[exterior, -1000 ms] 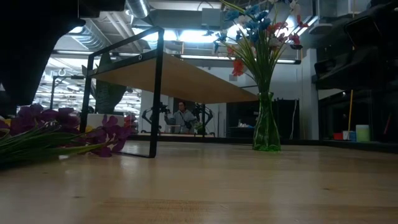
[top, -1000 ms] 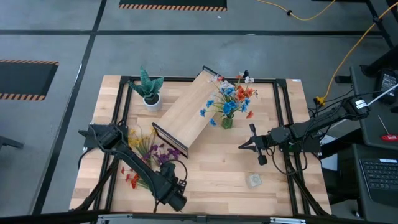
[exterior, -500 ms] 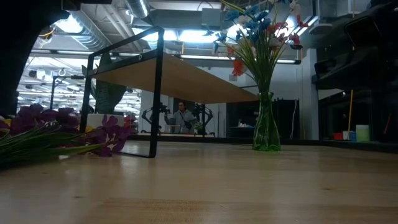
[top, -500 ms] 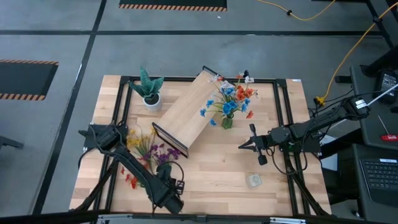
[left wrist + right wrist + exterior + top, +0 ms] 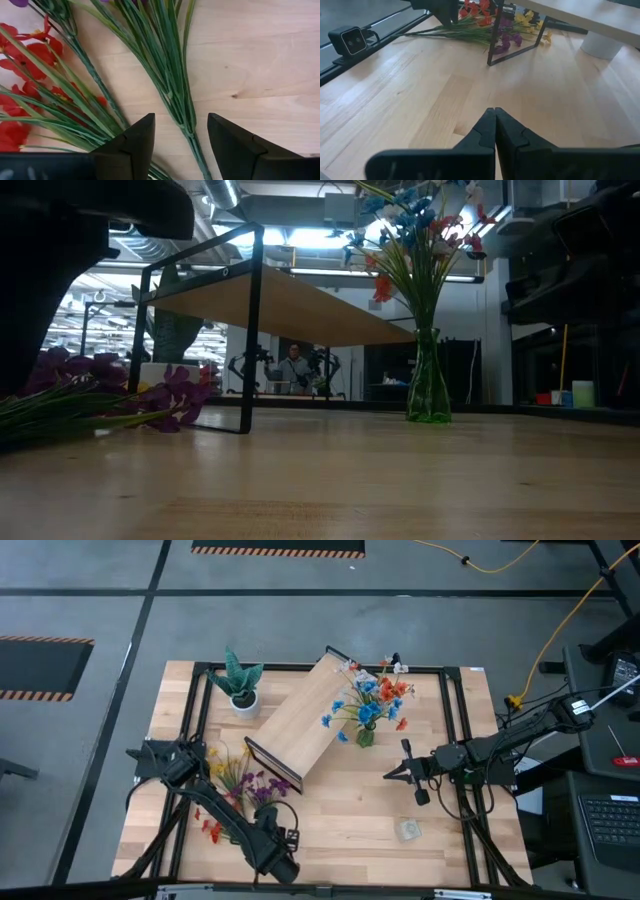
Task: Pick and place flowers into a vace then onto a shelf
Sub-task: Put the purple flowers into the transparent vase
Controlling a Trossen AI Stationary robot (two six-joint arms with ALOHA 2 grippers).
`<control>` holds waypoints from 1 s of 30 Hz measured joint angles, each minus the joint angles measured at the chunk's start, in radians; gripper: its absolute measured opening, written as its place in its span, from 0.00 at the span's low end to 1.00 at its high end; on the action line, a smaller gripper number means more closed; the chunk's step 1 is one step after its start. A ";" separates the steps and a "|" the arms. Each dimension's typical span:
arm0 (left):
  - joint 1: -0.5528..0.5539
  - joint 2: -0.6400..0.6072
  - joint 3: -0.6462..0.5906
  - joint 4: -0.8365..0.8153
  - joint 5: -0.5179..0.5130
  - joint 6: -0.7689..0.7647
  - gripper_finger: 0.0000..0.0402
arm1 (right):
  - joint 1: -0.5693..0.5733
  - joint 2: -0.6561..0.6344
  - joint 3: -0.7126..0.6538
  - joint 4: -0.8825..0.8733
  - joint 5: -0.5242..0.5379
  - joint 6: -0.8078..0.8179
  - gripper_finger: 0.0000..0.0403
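Left gripper [image 5: 180,135] lower, fingers [image 5: 134,142] astride flower stem [image 5: 175,95].

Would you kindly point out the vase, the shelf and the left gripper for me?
vase [image 5: 428,392], low view, on its green glass body.
shelf [image 5: 300,715], high view, on its wooden top.
left gripper [image 5: 181,131], left wrist view, midway between its open fingers.

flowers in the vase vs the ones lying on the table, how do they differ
The flowers in the vase stand upright, blue and orange, beside the shelf. The loose flowers lie flat, purple, yellow and red, under the open left gripper. Both have thin green stems.
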State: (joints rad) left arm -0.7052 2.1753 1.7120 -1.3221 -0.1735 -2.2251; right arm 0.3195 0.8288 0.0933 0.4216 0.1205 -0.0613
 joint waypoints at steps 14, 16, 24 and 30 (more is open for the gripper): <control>-0.004 0.015 -0.120 0.135 0.000 -0.017 0.43 | 0.000 0.000 0.000 0.000 0.000 0.005 0.01; -0.004 0.012 -0.150 0.174 -0.010 -0.014 0.43 | 0.000 0.000 0.000 0.000 0.000 0.005 0.01; -0.004 0.008 -0.162 0.213 -0.027 0.043 0.24 | 0.000 0.000 0.000 0.000 0.000 0.005 0.01; -0.019 0.012 -0.125 0.152 -0.038 0.015 0.03 | 0.000 0.000 0.000 0.000 0.000 0.005 0.01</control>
State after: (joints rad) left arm -0.7245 2.1872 1.5869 -1.1704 -0.2115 -2.2099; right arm 0.3195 0.8291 0.0933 0.4217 0.1207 -0.0563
